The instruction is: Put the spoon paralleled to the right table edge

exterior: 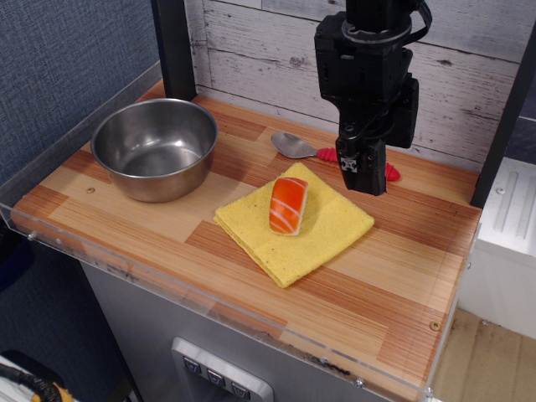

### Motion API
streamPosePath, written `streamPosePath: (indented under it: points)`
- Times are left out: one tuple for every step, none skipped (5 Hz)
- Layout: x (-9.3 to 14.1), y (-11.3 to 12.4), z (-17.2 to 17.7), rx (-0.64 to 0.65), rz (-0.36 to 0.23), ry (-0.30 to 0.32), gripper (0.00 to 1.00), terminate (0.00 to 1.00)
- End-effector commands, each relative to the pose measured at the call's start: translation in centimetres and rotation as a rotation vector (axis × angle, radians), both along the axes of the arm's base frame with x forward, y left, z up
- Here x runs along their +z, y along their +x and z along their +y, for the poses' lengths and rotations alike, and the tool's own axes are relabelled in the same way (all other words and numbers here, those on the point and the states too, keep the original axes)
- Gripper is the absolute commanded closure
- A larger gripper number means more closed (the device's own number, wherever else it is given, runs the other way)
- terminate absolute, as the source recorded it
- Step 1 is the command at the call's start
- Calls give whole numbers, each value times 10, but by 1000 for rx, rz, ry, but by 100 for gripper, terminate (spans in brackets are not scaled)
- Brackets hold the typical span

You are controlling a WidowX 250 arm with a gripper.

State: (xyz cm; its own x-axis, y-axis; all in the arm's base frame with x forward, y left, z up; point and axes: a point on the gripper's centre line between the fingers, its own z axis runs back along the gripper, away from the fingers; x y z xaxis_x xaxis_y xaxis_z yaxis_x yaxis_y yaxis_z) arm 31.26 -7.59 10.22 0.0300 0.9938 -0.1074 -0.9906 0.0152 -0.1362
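A wooden-plank worktop (394,293) with brown stripes and a clear acrylic rim fills the view, seen from above and in front, with a whitewashed plank wall behind it. A black robot arm comes down from the top of the frame, and its end effector (365,177) hangs well above the worktop, in front of the handle of the spoon (295,146). The fingers are seen nearly edge-on and overlap the handle, so I cannot tell whether they are apart or closed, or whether they touch it. The spoon lies near the back wall, its shiny silver bowl pointing left and its red ribbed handle running to the right; red plastic shows on both sides of the end effector. It lies roughly along the back wall, crosswise to the right table edge (459,289), which runs from the back toward the front at the right side. Just in front of the spoon sits a folded yellow cloth (331,230), turned like a diamond, with a piece of orange and white salmon sushi (288,205) resting on top of it. To the left, apart from the cloth, stands an empty steel bowl (155,147).
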Motion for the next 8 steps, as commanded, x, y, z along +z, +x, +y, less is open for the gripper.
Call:
streamPosePath:
  points:
    - [0, 0, 0, 0, 0, 0, 0, 0]
    - [0, 9, 13, -7, 6, 58, 0, 0]
    - [1, 18, 26, -10, -4, 96, 0, 0]
    - [-2, 25, 35, -22, -6, 104, 0, 0]
    - [-13, 32, 39, -21, 5, 120, 0, 0]
    - [-24, 43, 43, -11, -12, 119, 0, 0]
    - [-30, 55, 48, -5, -19, 137, 0, 0]
    - [-35, 63, 50, 20, -25, 128, 0, 0]
